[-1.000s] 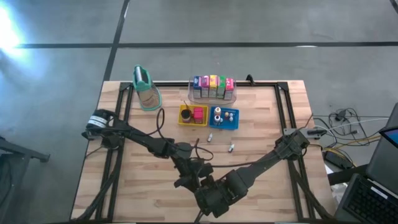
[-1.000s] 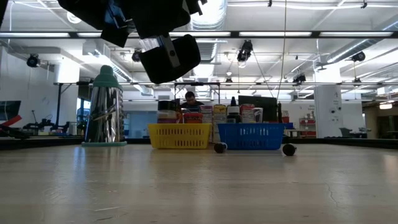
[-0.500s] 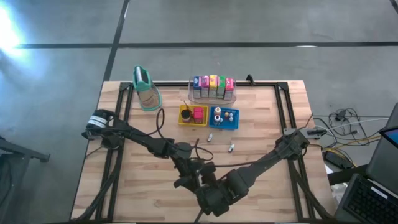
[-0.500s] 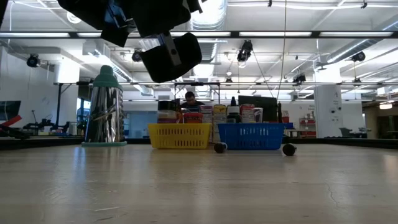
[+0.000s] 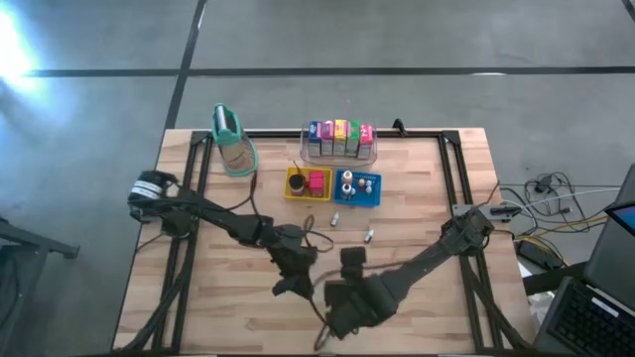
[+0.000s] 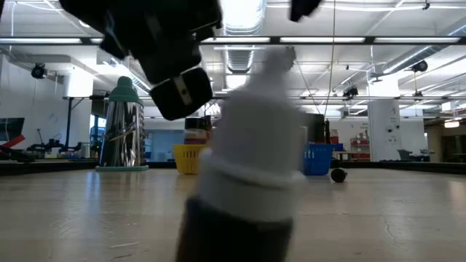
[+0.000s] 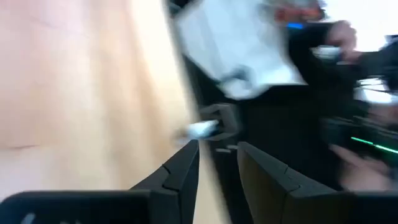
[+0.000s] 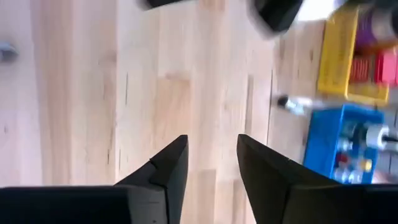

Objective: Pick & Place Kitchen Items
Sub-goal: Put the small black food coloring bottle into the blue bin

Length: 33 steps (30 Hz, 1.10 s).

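Right gripper (image 8: 212, 139) hangs over the near middle of the pale wooden table (image 5: 427, 178), its fingers apart with only bare planks between them; left gripper (image 7: 217, 145) sits just beside it, fingers a narrow gap apart, nothing seen clamped, though that view is smeared. A blurred white-and-dark bottle shape (image 6: 251, 145) looms right before the low camera; what carries it, I cannot tell. Far side now: the row of colourful cartons (image 5: 339, 133) stands in the clear bin (image 5: 307, 151); the red block (image 5: 317, 180) lies in the yellow square tray (image 5: 291, 184), with the blue square tray (image 5: 346, 197) beside it; two tiny silver pieces (image 5: 336, 218) lie loose on the table just in front of those trays.
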Motion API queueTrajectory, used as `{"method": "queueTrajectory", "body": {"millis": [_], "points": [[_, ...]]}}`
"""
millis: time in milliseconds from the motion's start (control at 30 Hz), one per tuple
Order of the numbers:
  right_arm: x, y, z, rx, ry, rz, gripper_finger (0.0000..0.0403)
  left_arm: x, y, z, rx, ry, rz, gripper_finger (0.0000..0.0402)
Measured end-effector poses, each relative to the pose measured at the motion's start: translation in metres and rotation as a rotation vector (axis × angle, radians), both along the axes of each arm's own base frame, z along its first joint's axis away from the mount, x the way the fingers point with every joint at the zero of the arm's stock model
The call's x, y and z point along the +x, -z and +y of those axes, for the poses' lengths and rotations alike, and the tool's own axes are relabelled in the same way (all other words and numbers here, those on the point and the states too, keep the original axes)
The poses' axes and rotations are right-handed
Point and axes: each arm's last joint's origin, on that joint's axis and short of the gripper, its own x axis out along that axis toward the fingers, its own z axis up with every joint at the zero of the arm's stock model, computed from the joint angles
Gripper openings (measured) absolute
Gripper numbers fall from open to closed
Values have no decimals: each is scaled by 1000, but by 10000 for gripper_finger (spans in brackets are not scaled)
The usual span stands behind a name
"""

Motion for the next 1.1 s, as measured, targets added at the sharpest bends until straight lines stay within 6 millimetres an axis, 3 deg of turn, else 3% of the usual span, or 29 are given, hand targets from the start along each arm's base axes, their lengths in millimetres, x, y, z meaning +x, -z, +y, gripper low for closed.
{"method": "queueTrajectory", "body": {"millis": [200, 500, 733, 1100], "points": [[-27, 31, 31, -44, 39, 29, 109, -41, 12, 4, 254, -251, -136, 116], [-33, 61, 42, 2, 118, -38, 81, -97, 15, -15, 197, -314, -572, 116], [-21, 42, 36, 7, 72, -194, 68, -114, 19, -12, 214, -342, -598, 116], [8, 18, 9, 149, 241, -306, 93, -110, 5, -13, 221, -343, -674, 116]]}}
